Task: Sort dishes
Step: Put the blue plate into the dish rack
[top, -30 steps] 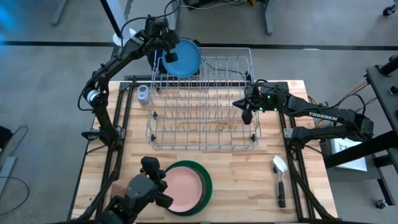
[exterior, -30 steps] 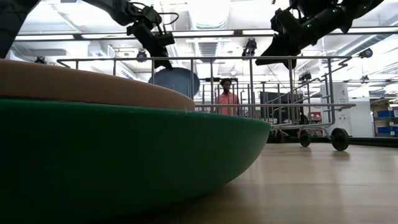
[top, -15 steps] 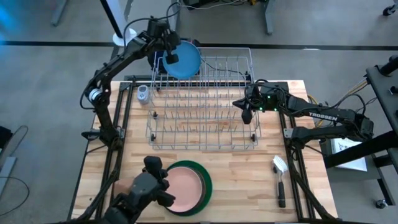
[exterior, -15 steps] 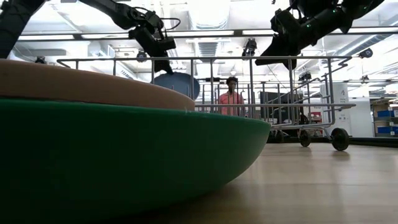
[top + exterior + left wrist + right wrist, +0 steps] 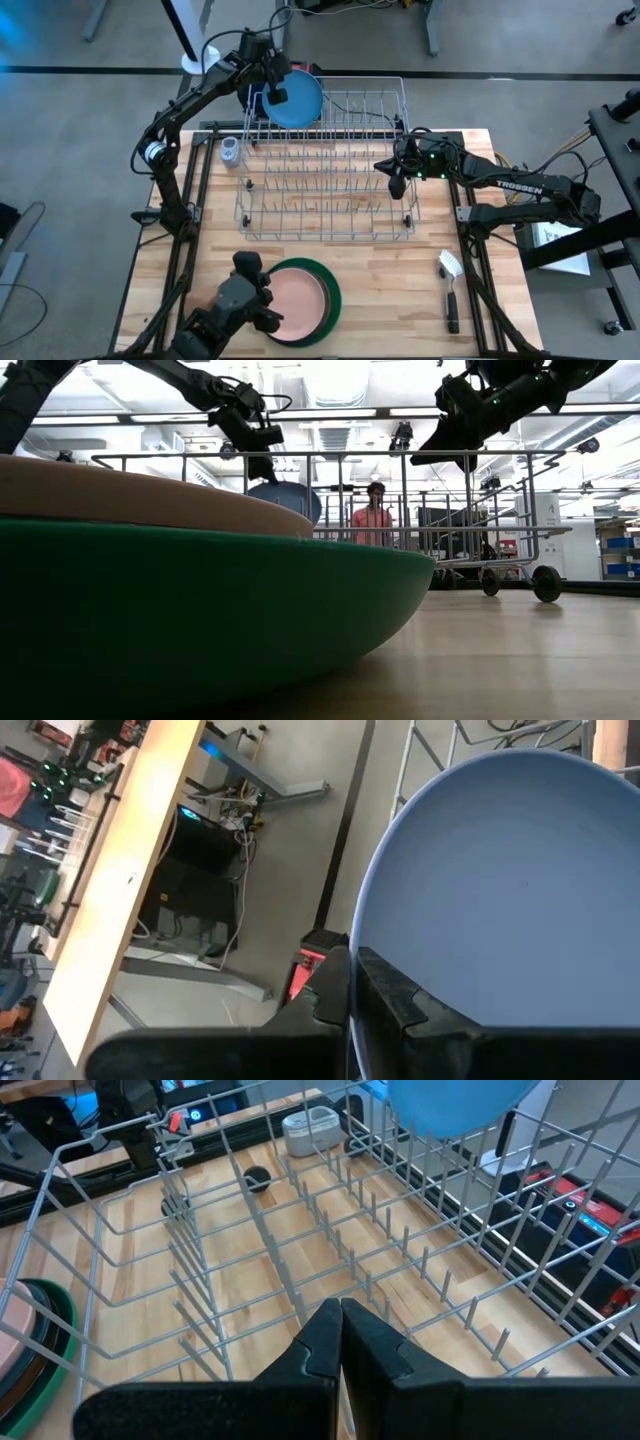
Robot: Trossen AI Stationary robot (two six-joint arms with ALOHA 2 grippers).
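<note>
Plates are split between two spots: a light blue plate (image 5: pixel 297 97) is held in the air over the far left corner of the grey wire rack (image 5: pixel 325 165), and a stack sits on the wooden table (image 5: pixel 390 300) in front of the rack. Farthest left, the left arm reaches up and over the rack's far edge, and the left end effector (image 5: pixel 277 91) has its fingers clamped together on the rim of the light blue plate; the left wrist view shows the plate (image 5: pixel 505 885) filling much of the right side of the frame with the dark fingers (image 5: pixel 385 995) pinching its edge. Near the rack's left side, a small grey object (image 5: pixel 230 152) stands on the table. In the stack, a pale pink plate (image 5: pixel 293 303) lies on top of the larger green plate (image 5: pixel 330 290), with an orange-brown rim just visible between them at the edge of the right wrist view. Moving right, the right end effector (image 5: pixel 397 187) hovers over the rack's right end with its fingers pressed together on nothing; its wrist view looks down along the rack's tines. Farthest right, a black-handled, white-headed brush (image 5: pixel 450 290) lies on the table, well apart from the stack.
</note>
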